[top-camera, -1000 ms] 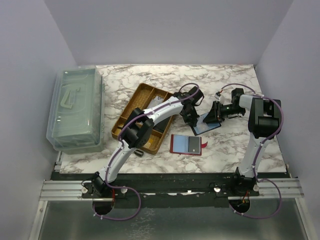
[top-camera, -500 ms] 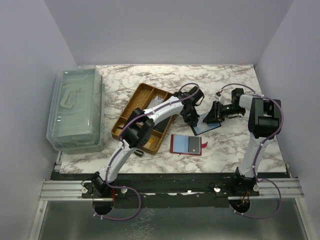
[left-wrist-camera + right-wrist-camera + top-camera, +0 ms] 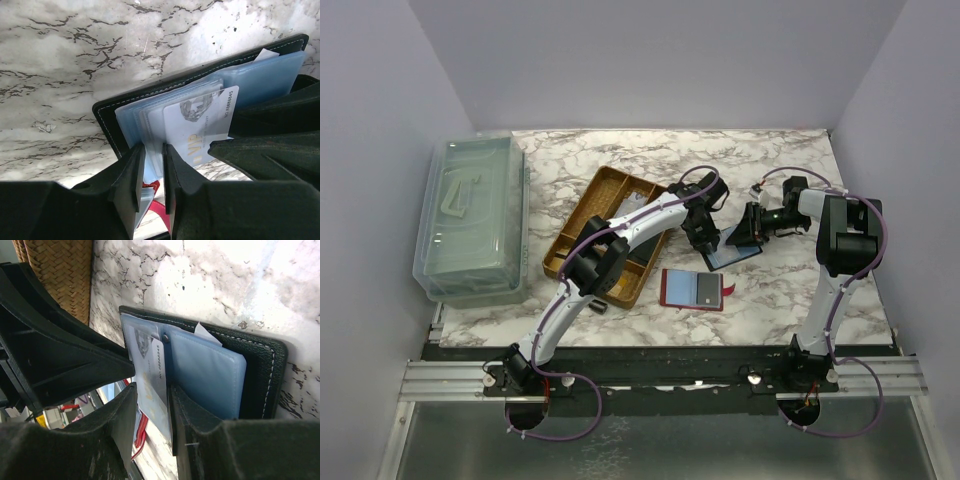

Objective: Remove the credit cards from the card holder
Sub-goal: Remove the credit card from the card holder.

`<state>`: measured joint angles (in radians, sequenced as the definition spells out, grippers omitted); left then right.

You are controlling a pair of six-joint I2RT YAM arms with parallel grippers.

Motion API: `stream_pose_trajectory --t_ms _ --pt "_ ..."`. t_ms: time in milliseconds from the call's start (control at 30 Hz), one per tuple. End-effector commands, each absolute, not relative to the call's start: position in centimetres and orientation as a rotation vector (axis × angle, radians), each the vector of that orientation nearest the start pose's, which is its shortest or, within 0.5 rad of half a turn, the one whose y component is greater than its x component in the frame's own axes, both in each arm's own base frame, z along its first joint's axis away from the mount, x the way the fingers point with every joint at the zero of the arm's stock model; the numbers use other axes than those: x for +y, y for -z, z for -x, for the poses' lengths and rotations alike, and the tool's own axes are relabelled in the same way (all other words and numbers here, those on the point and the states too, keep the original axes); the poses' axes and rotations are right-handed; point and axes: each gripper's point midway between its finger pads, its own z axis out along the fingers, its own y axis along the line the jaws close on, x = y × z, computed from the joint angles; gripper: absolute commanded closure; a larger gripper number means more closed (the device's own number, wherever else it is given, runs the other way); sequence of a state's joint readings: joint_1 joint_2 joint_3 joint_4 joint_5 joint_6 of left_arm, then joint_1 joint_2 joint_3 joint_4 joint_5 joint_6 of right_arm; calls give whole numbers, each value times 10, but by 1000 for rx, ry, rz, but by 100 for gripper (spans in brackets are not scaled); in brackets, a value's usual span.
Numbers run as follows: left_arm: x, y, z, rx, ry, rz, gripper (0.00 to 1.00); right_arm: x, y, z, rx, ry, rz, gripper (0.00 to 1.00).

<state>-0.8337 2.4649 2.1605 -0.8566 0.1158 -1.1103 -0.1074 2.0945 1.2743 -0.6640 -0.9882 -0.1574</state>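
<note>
The black card holder (image 3: 732, 250) lies open on the marble table, its blue plastic sleeves (image 3: 265, 75) fanned out. A white credit card (image 3: 200, 125) marked VIP sticks halfway out of a sleeve. My left gripper (image 3: 701, 236) is at the holder's left edge. In its wrist view the left gripper (image 3: 153, 148) stands narrowly open, with a thin sleeve edge loose in the gap and the card just right of its fingers. My right gripper (image 3: 756, 226) meets the holder from the right. In its own view the right gripper (image 3: 152, 390) straddles the white card (image 3: 152, 370), jaws apart.
A red-edged wallet (image 3: 692, 289) showing blue and grey cards lies just in front of the holder. A wicker tray (image 3: 610, 235) sits under the left arm. Along the table's left edge stands a clear lidded plastic box (image 3: 470, 215). Walls close in on three sides.
The left gripper's jaws have parted from shut to a narrow gap. Neither arm nor the card holder has visibly shifted.
</note>
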Motion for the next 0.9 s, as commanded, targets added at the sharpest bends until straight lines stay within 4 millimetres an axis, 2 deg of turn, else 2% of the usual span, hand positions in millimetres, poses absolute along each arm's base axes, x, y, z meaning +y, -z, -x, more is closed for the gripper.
stream_pose_trajectory --t_ms 0,300,333,400,533,633,700,767,867 --pt "-422 57 -294 3093 289 370 71 93 -6 -353 2648 -1243 158 62" --pt "-427 58 -292 3113 319 351 69 94 -7 -353 2646 -1246 159 62" --pt "-428 58 -291 3116 326 341 64 94 -7 -353 2645 -1245 159 62" --pt "-433 56 -291 3121 363 312 61 94 -7 -353 2643 -1249 158 62" --pt "-438 53 -291 3122 410 273 61 95 -8 -353 2638 -1260 156 62" --pt "-435 56 -291 3129 403 282 62 96 -9 -353 2632 -1271 149 62" --pt "-431 56 -292 3123 386 287 67 97 -9 -353 2631 -1283 143 62" --pt "-426 56 -293 3115 374 295 79 99 -10 -353 2627 -1303 137 63" --pt "-425 57 -293 3122 387 301 90 101 -11 -352 2621 -1334 125 63"
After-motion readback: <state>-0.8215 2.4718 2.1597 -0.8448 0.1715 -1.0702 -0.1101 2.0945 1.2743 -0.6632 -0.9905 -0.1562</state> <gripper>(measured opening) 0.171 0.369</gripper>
